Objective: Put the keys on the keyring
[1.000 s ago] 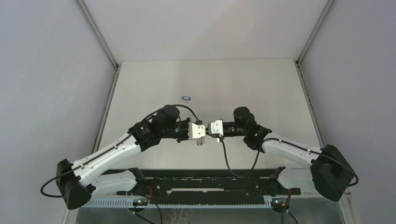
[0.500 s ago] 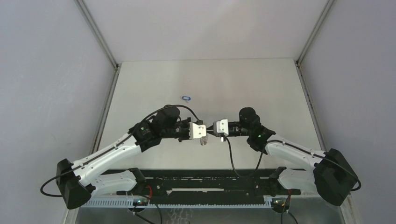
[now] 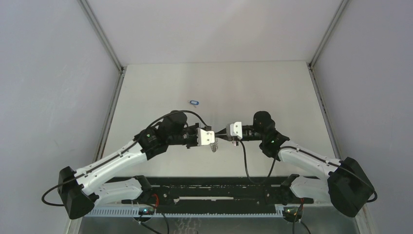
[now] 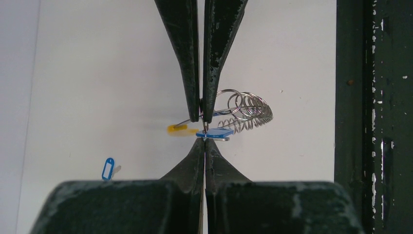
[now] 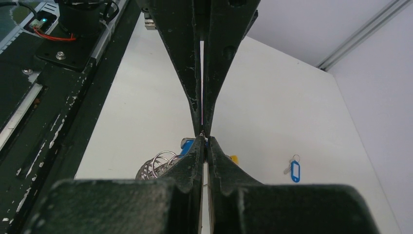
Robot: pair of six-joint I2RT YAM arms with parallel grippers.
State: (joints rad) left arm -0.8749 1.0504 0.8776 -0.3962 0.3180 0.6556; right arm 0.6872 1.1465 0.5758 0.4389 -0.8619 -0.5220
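Note:
My left gripper (image 3: 217, 136) and right gripper (image 3: 223, 132) meet tip to tip above the table, both shut. In the left wrist view my left gripper (image 4: 205, 138) pinches the small ring of a key with a blue tag (image 4: 214, 132). The right gripper's fingers (image 4: 187, 73) come from above, shut on the wire of the keyring (image 4: 246, 109), a bunch of silvery loops with a yellow end (image 4: 178, 128). The keyring hangs below the tips (image 3: 213, 146). In the right wrist view the right gripper (image 5: 204, 140) partly hides the keyring (image 5: 155, 165) and the blue tag (image 5: 187, 144). A second blue-tagged key (image 3: 194, 102) lies on the table.
The second key also shows in the left wrist view (image 4: 108, 168) and the right wrist view (image 5: 294, 171). The black base rail (image 3: 214, 192) runs along the near edge. Grey walls with metal posts (image 3: 104, 41) enclose the white table (image 3: 272, 87).
The right arm has drawn back to the right, and the left gripper has followed a little to the right. The tips stay together and the keyring still hangs below them.

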